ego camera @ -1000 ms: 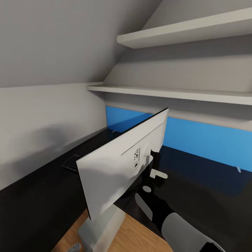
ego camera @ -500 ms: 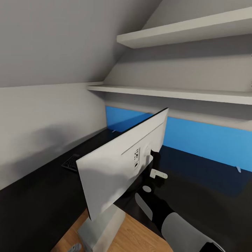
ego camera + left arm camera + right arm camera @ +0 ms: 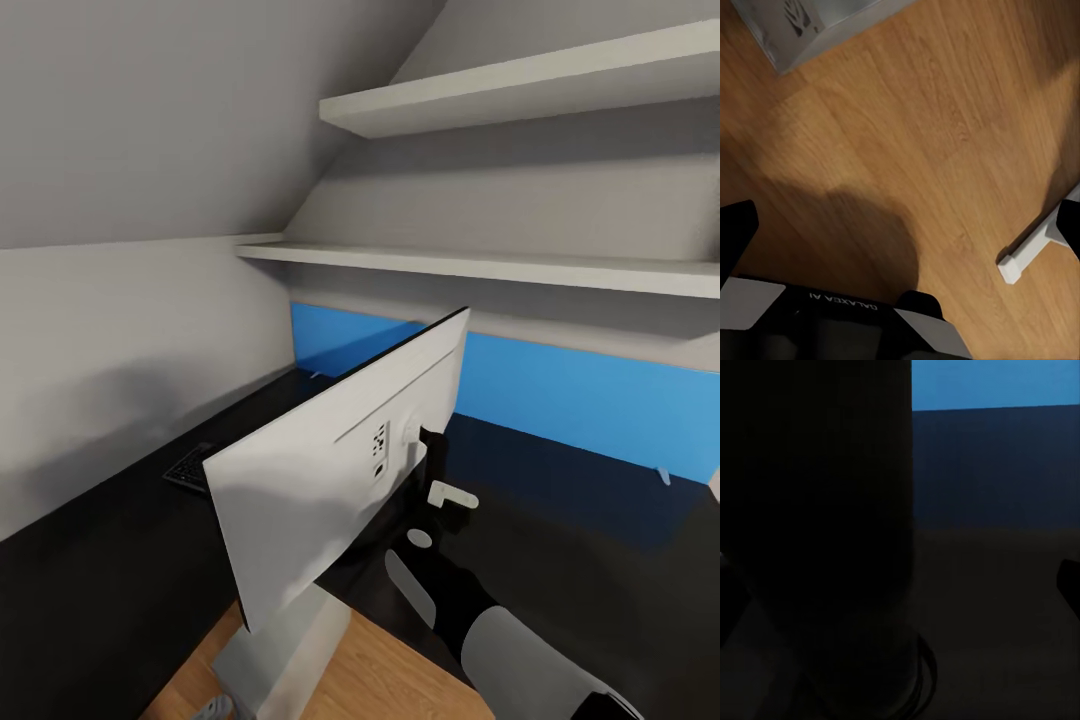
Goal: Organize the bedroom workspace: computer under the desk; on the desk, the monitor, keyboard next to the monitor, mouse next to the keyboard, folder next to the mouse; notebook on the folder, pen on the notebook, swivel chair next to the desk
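Your right claw (image 3: 428, 452) sits at the monitor's (image 3: 330, 470) rear stand; grip state cannot be told. The monitor stands upright on the table (image 3: 560, 540), white back toward you, long axis running diagonally from near left to the far blue panel (image 3: 580, 395). The keyboard (image 3: 190, 468) lies behind it. Your left claw (image 3: 900, 225) hangs wide apart over the floor (image 3: 930, 135).

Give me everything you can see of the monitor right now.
The monitor shows its white rear panel in the head view, with a thin black edge along the top and a small port cluster near the middle. It stands tilted above the black desk, its lower corner overhanging the desk edge over the computer. The right gripper reaches in at its black stand behind the panel; the grip itself is hidden. The keyboard lies beyond its left end.
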Robot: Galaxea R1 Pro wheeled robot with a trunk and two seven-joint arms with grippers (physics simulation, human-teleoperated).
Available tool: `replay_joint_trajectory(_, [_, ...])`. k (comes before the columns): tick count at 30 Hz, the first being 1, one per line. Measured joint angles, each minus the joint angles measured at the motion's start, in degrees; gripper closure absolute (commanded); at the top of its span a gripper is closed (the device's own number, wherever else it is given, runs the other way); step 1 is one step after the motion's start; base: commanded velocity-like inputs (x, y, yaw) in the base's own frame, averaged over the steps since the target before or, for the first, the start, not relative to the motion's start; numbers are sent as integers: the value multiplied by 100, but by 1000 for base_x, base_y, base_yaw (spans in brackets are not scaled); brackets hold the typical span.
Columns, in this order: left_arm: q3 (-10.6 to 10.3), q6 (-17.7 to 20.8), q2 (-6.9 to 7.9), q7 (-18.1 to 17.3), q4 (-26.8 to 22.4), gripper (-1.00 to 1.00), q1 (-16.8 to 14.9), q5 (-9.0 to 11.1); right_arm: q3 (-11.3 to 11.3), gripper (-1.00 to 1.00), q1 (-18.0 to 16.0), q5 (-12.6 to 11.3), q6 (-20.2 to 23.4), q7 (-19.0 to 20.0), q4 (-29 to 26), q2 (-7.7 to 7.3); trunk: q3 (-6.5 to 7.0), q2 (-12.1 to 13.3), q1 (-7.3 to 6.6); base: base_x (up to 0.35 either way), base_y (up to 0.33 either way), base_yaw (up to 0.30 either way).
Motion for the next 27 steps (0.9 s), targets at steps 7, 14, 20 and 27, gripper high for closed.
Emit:
replay_joint_trajectory(7, [7, -5, 0, 0, 3, -100, 0, -4, 1, -100, 0, 4, -3, 1, -7, 0, -1, 0, 0, 12, 0, -8])
replay_joint_trajectory(14, [4, -23, 0, -2, 6, -100, 0, -13, -1, -100, 0, 4, -3, 2, -8, 0, -1, 0, -1, 86, 0, -1])
replay_joint_trajectory(20, [2, -23, 0, -2, 6, -100, 0, -10, 2, -100, 0, 5, -3, 3, -8, 0, -1, 0, 0, 16, 0, 0])
replay_joint_trajectory(27, [1, -24, 0, 0, 7, -100, 0, -10, 0, -100, 2, 5, -5, 3, -8, 0, -1, 0, 0, 4, 0, 0])
